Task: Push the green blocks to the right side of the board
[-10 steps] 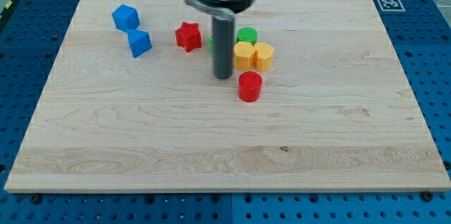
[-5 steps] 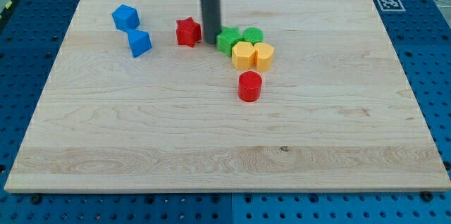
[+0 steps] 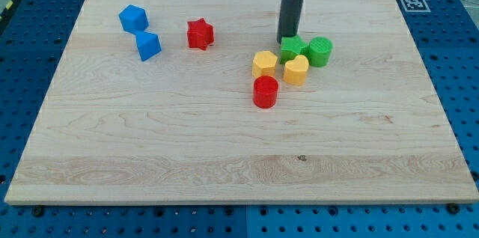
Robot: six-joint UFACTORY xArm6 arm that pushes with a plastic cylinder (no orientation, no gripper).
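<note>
My tip (image 3: pixel 287 40) touches green star block's (image 3: pixel 293 48) upper-left.

No readable words, brands or numbers anywhere tbh. Only sign is a black-and-white square fiducial marker (image 3: pixel 412 2) stuck on the blue surface just outside the wooden board (image 3: pixel 224 156), by its top right corner.

Two green blocks sit side by side, touching, right of the board's centre near the view's top. The green star-like block (image 3: pixel 293 48) lies left; the green cylinder (image 3: pixel 320 50) stands upright at its right.
</note>
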